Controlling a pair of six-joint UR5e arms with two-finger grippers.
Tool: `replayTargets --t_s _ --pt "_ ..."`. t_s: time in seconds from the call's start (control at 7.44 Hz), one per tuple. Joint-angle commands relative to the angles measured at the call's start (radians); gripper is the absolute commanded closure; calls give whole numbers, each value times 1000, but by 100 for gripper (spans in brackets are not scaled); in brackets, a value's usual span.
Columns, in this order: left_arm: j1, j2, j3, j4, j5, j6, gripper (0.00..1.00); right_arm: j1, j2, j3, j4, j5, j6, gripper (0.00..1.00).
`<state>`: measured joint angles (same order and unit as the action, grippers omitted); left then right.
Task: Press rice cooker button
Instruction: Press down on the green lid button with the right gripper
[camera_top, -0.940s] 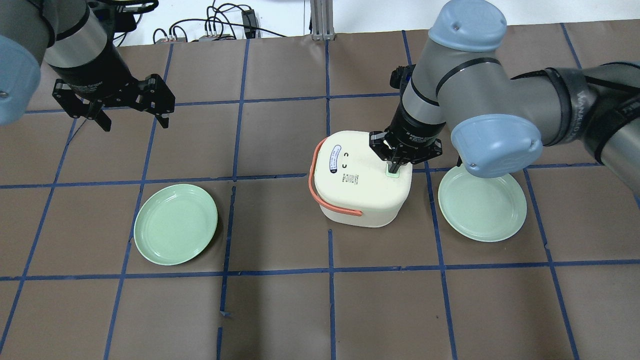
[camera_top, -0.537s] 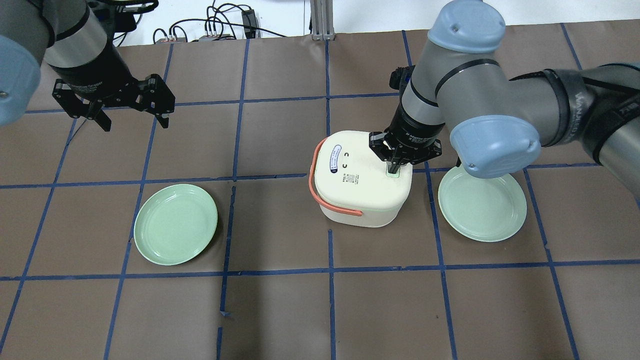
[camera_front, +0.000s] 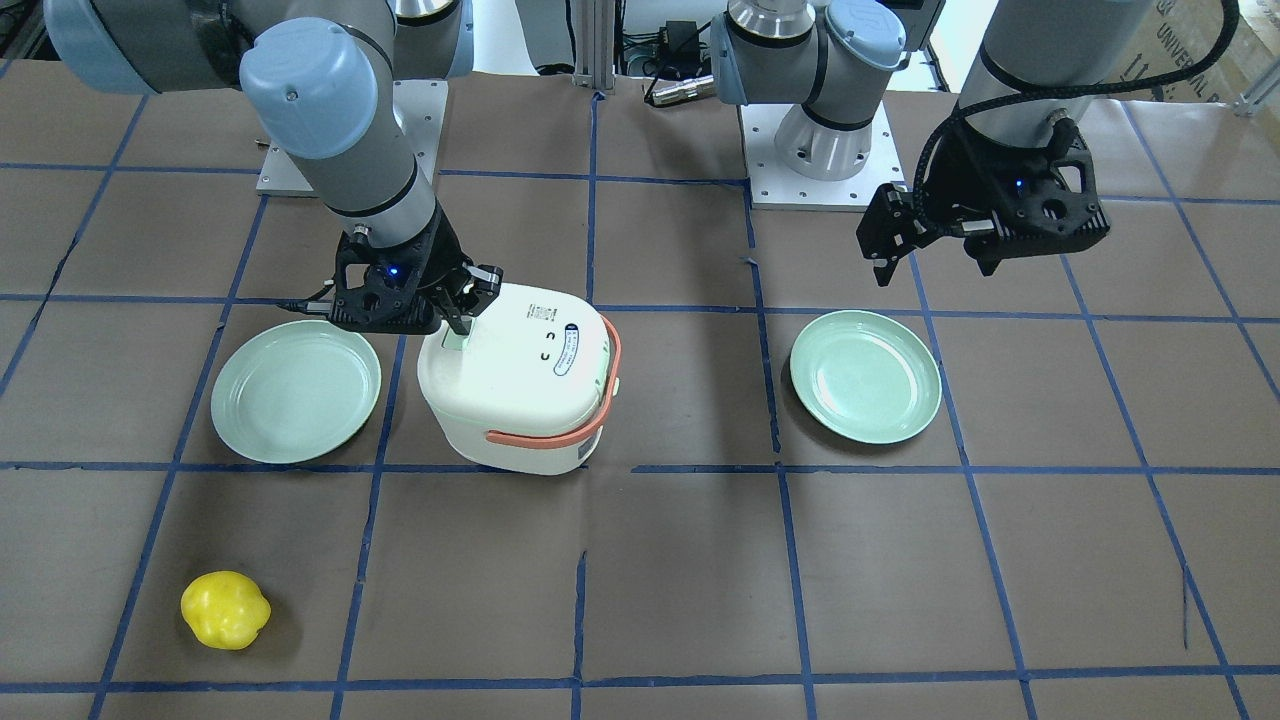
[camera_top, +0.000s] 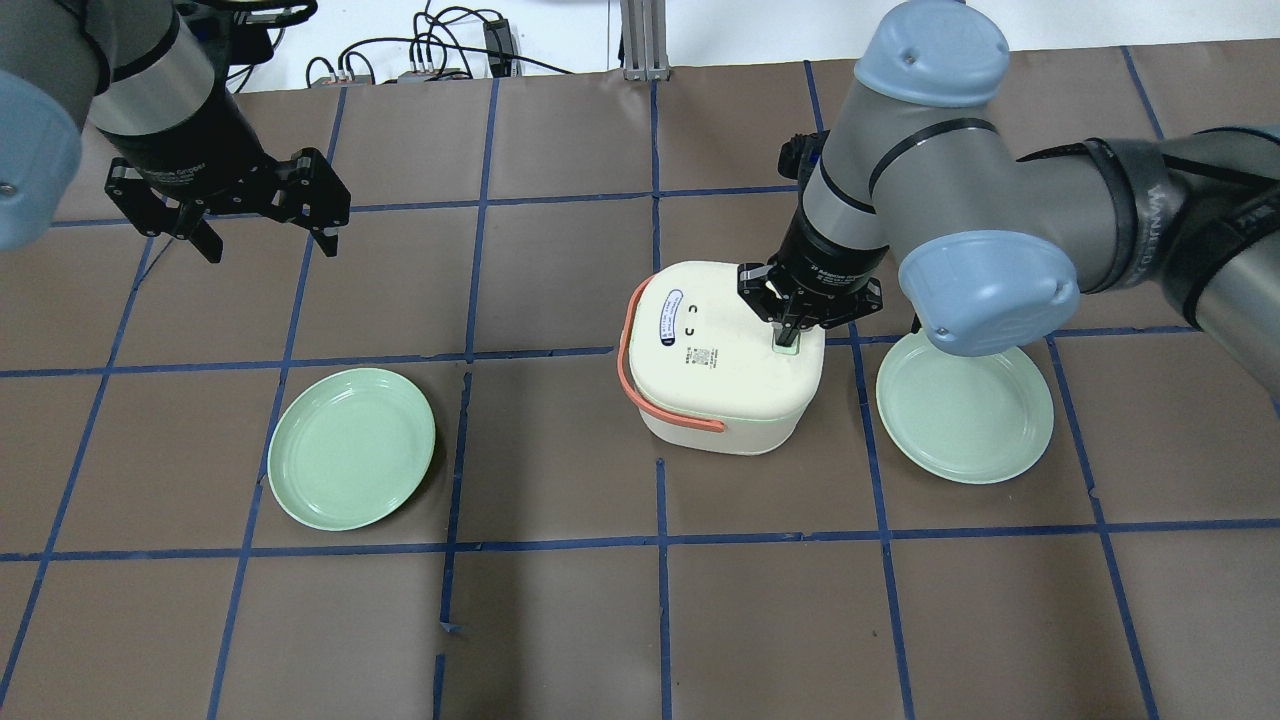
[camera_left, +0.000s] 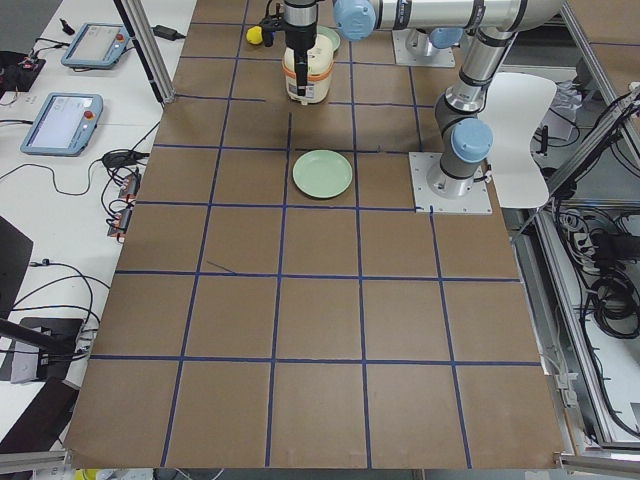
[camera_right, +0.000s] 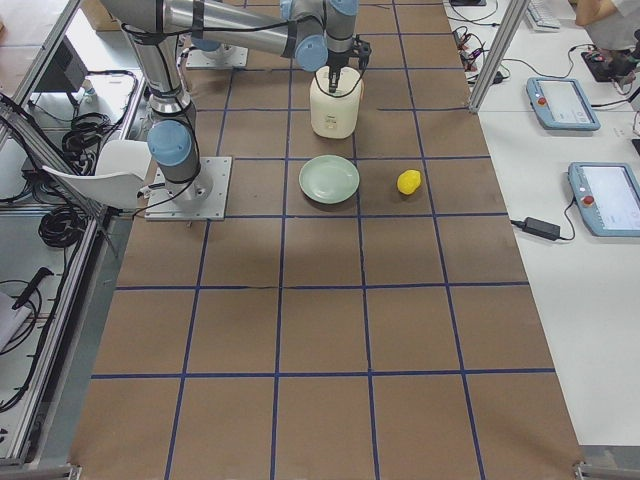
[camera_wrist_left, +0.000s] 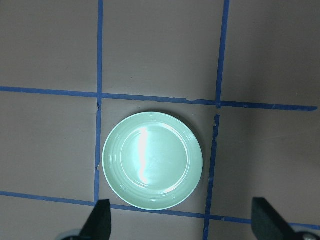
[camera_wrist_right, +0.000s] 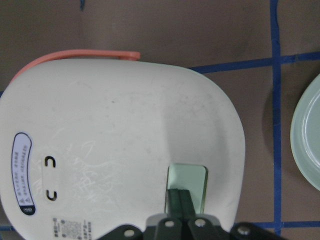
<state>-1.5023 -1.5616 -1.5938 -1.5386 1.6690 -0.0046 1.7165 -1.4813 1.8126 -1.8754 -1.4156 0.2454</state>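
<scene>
A white rice cooker (camera_top: 720, 365) with a salmon handle (camera_top: 645, 395) stands mid-table; it also shows in the front view (camera_front: 520, 380). Its pale green button (camera_wrist_right: 186, 186) sits on the lid's edge nearest the right arm (camera_top: 787, 345). My right gripper (camera_top: 790, 335) is shut, fingers together, tips on the button (camera_front: 455, 335); the wrist view shows the closed fingertips (camera_wrist_right: 180, 200) pressing its lower part. My left gripper (camera_top: 265, 245) is open and empty, high above the table at the far left, over a green plate (camera_wrist_left: 152, 160).
One green plate (camera_top: 350, 447) lies left of the cooker, another (camera_top: 965, 405) right beside it under the right arm. A yellow pepper-like object (camera_front: 225, 610) lies near the operators' edge. Cables (camera_top: 440, 50) run behind the table.
Almost nothing has changed: the right gripper stays shut with its tips on the button, and the left arm holds still.
</scene>
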Motion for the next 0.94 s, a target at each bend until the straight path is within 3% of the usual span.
replayTargets --t_s 0.0,0.81 --pt "-1 -1 0 0 0 0 0 0 -2 10 -1 -2 0 92" --pt "0 0 0 0 0 0 0 0 -1 19 -22 0 6 91"
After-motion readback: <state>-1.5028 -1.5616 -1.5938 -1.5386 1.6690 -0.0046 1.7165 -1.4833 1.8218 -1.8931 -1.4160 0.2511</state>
